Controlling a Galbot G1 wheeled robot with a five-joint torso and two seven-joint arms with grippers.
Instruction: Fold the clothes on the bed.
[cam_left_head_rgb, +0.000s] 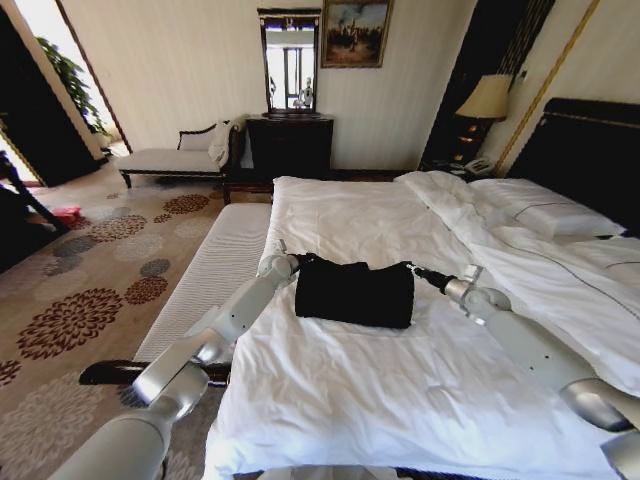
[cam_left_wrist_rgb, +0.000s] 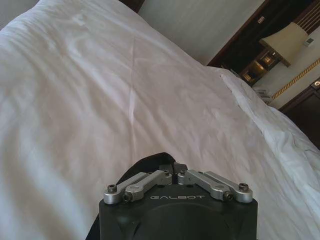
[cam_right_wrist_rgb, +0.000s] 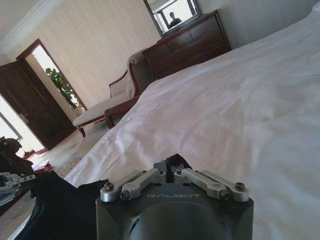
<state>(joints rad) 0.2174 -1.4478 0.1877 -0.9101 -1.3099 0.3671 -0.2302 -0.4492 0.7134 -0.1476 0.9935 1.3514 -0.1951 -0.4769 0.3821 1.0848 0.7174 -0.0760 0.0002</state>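
A plain black soft-fabric T-shirt (cam_left_head_rgb: 355, 293), folded into a compact rectangle, is held over the white duvet of the large dark-framed bed (cam_left_head_rgb: 400, 390). The left gripper (cam_left_head_rgb: 300, 261) and right gripper (cam_left_head_rgb: 412, 270) each pinch an upper corner of it, jaws clenched on fabric.

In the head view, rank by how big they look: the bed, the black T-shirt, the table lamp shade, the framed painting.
1. the bed
2. the black T-shirt, held at its ends by the left gripper and right gripper
3. the painting
4. the lamp shade
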